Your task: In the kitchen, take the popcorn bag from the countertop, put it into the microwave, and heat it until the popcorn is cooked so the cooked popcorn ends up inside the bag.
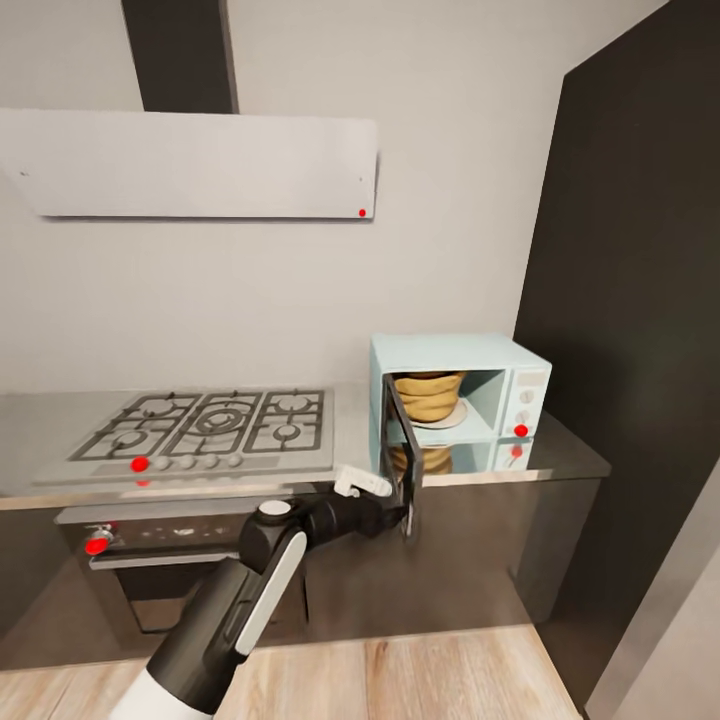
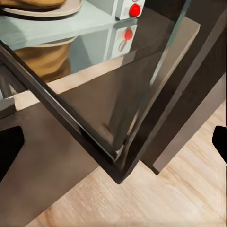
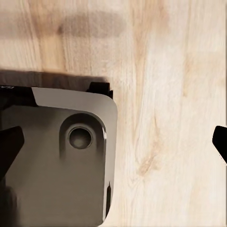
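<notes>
Microwave: the pale mint-blue microwave [image 1: 500, 385] stands on the grey counter [image 1: 560, 455] right of the steel gas hob [image 1: 205, 425], under the pale wall beside a tall dark cabinet [image 1: 630, 300].
Door: the dark glass door [image 1: 402, 455] stands swung out toward the robot, edge-on in the head view.
Popcorn bag: the orange-tan popcorn bag [image 1: 428, 395] sits inside the microwave cavity on a pale round plate [image 1: 450, 420]; its mirror image shows in the glossy counter.
Left end effector: the left end effector [image 1: 400, 515] is at the door's lower outer corner; in the left wrist view its dark fingertips [image 2: 9, 151] stand wide apart, released, with the door corner between them.
Right end effector: the right end effector [image 3: 113, 144] is spread apart, grasping nothing, over the wooden floor [image 3: 165, 94] and the robot's dark base [image 3: 56, 161].
</notes>
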